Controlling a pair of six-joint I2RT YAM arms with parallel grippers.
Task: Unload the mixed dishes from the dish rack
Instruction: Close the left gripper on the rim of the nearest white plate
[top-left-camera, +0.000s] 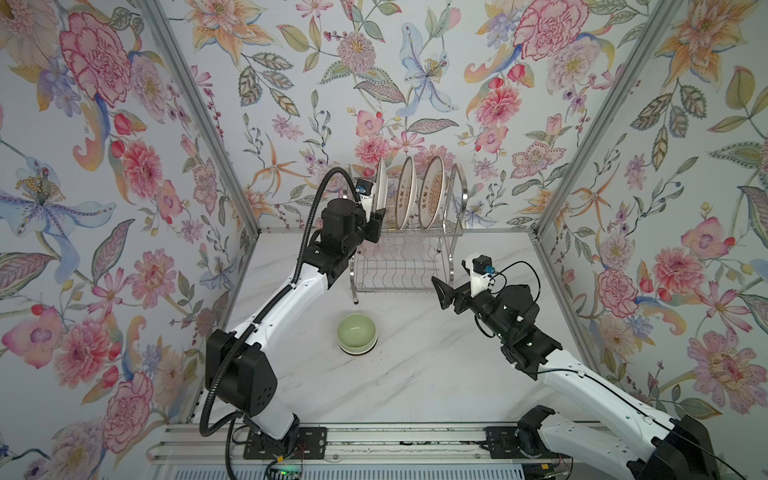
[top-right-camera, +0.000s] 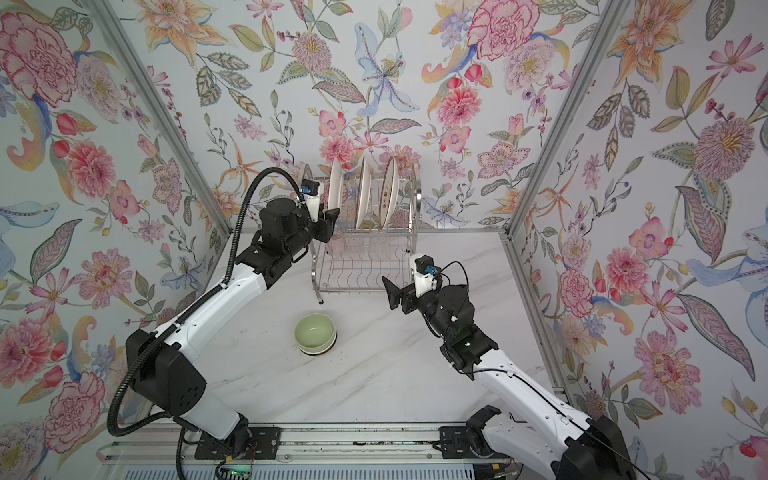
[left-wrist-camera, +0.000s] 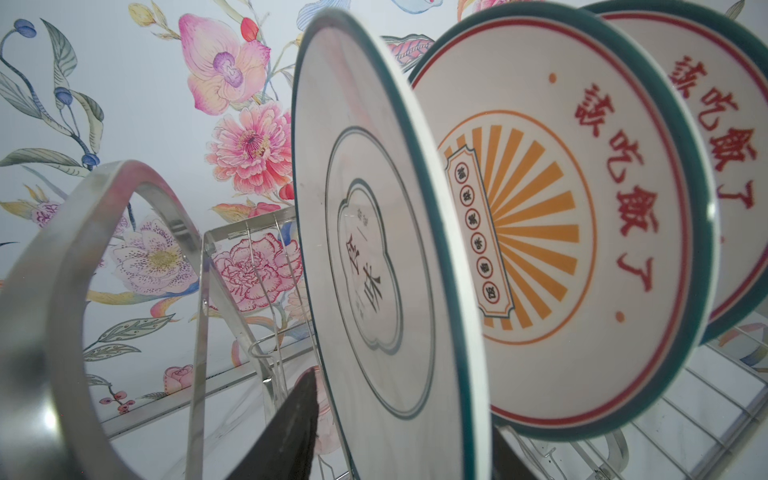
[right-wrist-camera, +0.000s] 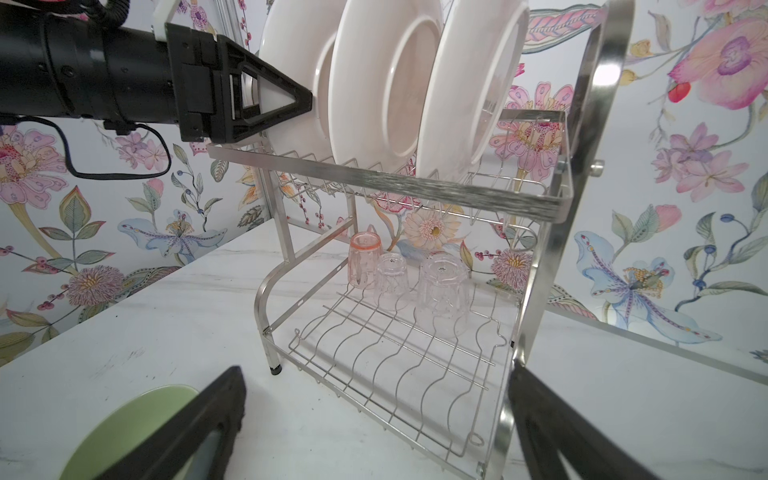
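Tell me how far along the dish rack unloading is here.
Done: one green bowl sits on the table. In hand: the left pincer straddles the leftmost plate on the upper tier of the dish rack; whether it has clamped is unclear. The right pincer hangs open in front. Left: that plate, two sunburst plates beside it, and three cups on the lower tier.

White marble table (top-left-camera: 415, 382) is carrying two items. Dish rack (top-left-camera: 399, 289) is standing at 12 o'clock, against the back wall. Green bowl (top-left-camera: 356, 332) is sitting upright near centre, apart from the rack.
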